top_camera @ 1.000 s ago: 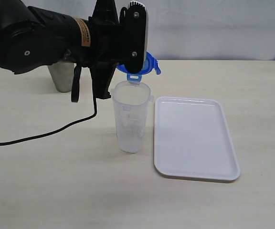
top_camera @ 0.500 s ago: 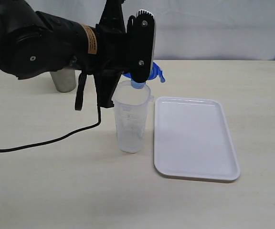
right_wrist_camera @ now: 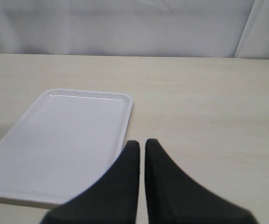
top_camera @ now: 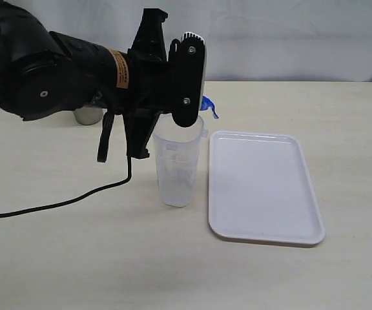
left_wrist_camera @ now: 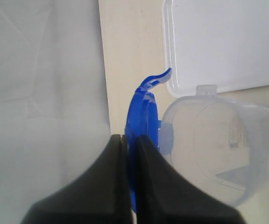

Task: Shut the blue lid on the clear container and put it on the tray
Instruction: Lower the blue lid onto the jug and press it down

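Pincer, left (left_wrist_camera: 130, 137): clamped tight on the blue lid (left_wrist_camera: 141, 116), which stands on edge; upper centre of the exterior view, at the mouth of the clear container (top_camera: 176, 168); whether lid and rim touch cannot be told.
Pincer, right (right_wrist_camera: 141, 145): fingers nearly together, gripping nothing, above the table (top_camera: 76, 258) near a tray corner.
Table: pale, fills the lower frame.
Tray (top_camera: 263, 187): white, flat, right of centre, just beside the container.
Clear container: upright, centre, uncovered.
Grey cup (top_camera: 88, 116): upper left, mostly behind the arm.
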{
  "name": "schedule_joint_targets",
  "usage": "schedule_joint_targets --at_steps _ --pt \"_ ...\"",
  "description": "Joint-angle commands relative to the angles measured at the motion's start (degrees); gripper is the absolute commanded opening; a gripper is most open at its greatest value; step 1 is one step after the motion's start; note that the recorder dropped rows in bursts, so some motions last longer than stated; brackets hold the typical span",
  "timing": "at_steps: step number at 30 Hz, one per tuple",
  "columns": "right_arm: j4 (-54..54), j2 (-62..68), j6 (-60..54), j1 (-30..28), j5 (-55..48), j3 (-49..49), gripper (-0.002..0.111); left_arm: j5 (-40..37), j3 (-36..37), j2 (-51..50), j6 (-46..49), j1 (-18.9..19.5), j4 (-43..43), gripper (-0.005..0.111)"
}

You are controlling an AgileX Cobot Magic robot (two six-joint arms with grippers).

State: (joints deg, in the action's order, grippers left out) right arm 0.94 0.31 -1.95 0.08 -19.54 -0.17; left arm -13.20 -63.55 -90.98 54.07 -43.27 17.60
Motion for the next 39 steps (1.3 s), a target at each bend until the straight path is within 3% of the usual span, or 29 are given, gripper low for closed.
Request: schedule_joint_targets --at_steps 1,10,25,39 --pt "0.11 -0.31 0.31 0.04 -0.09 0.17 0.005 -0.65 0.16 0.68 -0.59 -0.05 -0.66 0.000" --pt "0.11 -0.31 0.31 0.04 -0.09 0.17 0.005 -1.42 0.16 0.68 -1.35 -2.74 -0.36 0.000" --pt "0.11 -0.31 0.31 0.04 -0.09 0.17 0.005 -8.17 0.16 0.68 -2.05 -2.74 -0.82 0.000" --pt "0.11 -0.31 0.31 0.04 -0.09 0.17 0.005 -11.05 0.16 0.68 -1.86 -2.74 -7.81 0.000"
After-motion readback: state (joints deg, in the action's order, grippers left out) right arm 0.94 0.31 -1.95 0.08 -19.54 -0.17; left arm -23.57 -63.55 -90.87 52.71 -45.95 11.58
